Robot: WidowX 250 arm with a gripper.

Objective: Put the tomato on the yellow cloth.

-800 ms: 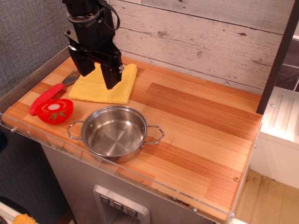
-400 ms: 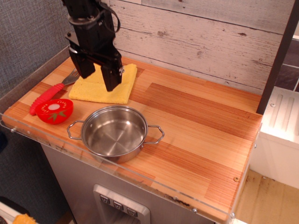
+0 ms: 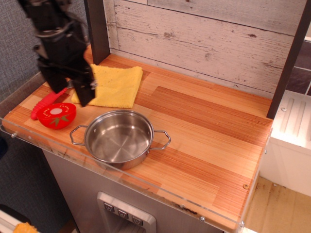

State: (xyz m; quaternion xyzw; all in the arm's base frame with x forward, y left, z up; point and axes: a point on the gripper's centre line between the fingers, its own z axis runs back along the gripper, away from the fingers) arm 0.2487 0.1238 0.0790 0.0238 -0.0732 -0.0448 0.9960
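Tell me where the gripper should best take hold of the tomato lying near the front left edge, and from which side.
Probably from straight above, fingers closing across the tomato's round rim. It lies cut face up and low on the counter, so only its edges offer purchase. The red fork handle crowds its back-left side, so spanning front-left to back-right looks freer. The gripper hovers just behind it.

Wooden counter (image 3: 209, 126): tomato (image 3: 57, 115), yellow cloth (image 3: 113, 86), pot (image 3: 119, 138), fork (image 3: 47, 102).

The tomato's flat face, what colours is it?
Red with a white centre and green leaf, tomato, in the only view.

No readable text, label or number appears anywhere.
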